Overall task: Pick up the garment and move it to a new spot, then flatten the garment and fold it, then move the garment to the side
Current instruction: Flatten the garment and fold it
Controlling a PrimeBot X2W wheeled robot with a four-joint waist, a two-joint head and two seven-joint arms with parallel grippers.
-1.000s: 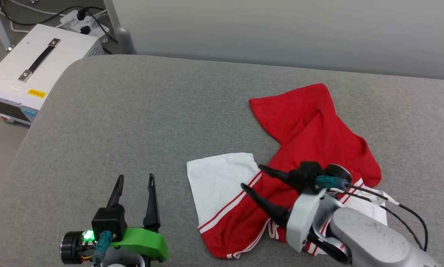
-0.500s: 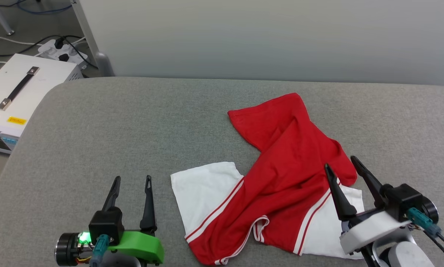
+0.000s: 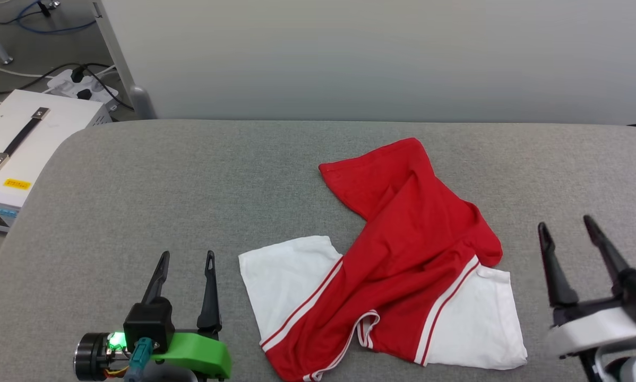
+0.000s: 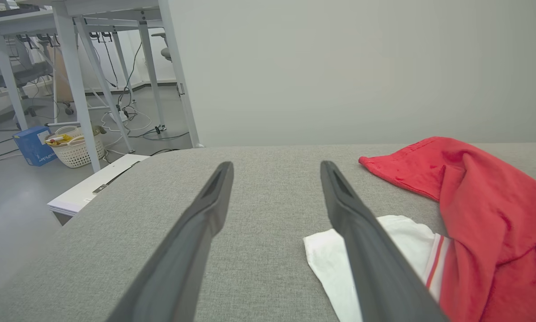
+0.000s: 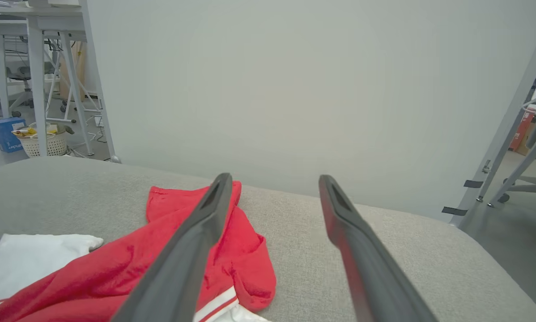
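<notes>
left gripper (image 3: 187, 254) at bench (image 3: 164, 175) front edge, jaws wide apart, empty. garment (image 3: 403, 249) crumpled right of centre, red body twisted. right gripper (image 3: 565, 222) just beside it, wide apart, empty. Likely flatten step: pinch opposite edges, pull apart evenly, stay low.

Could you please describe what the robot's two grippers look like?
Both have two long, tapering dark fingers. The left gripper sits on a green bracket, with a glowing green light and a teal connector; the right gripper sits on a white bracket.
</notes>
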